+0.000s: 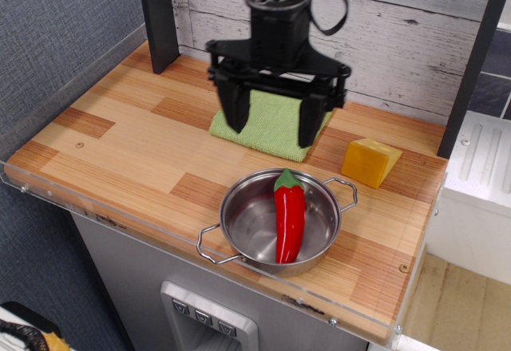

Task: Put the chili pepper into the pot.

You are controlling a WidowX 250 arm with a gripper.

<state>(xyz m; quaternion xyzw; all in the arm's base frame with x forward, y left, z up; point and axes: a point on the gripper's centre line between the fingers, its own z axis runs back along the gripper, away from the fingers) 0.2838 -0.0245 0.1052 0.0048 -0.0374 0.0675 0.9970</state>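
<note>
The red chili pepper [289,218] with its green stem cap lies inside the shiny steel pot [249,227], stem toward the back, resting against the pot's right side. The pot stands near the table's front edge with its two wire loop handles at front left and back right. My black gripper [275,128] hangs open and empty above the table, behind and well above the pot, its two fingers spread wide apart over the green cloth.
A green cloth [267,124] lies flat behind the pot, under the gripper. A yellow cheese wedge [370,162] sits to the right of the pot. A dark post [157,17] stands at the back left; a wooden wall runs behind the table [120,136].
</note>
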